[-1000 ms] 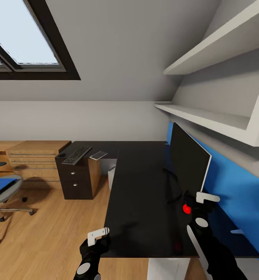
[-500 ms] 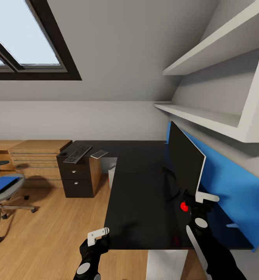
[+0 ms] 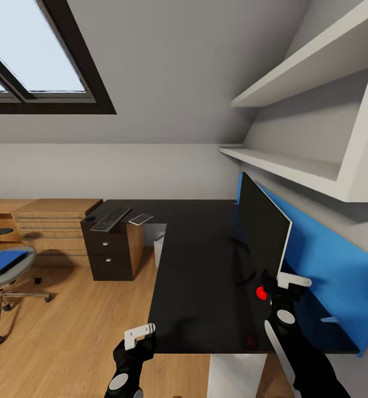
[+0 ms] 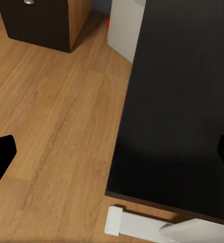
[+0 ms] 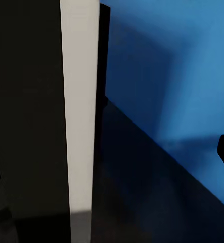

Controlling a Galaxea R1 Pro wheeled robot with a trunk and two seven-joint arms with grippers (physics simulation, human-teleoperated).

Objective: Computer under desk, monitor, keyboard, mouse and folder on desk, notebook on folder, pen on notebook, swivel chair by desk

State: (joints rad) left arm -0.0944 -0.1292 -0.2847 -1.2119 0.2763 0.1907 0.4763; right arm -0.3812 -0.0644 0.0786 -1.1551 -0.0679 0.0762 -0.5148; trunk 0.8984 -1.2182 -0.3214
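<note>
My right hand (image 3: 280,287) sits at the monitor's (image 3: 264,229) near end by the worktop's (image 3: 197,276) right edge; I cannot tell its opening, nor my left hand's (image 3: 138,336), off the near-left corner. Keyboard (image 3: 110,219) lies at the far-left end.

My left arm is low at my left side, wrist bent up, and my left gripper (image 3: 139,336) shows 1 white finger (image 3: 139,335) lying level; I cannot tell its opening. My right arm reaches forward and up, my right gripper (image 3: 286,283) raised, its white fingertip (image 3: 293,279) level; its opening is also unclear.
</note>
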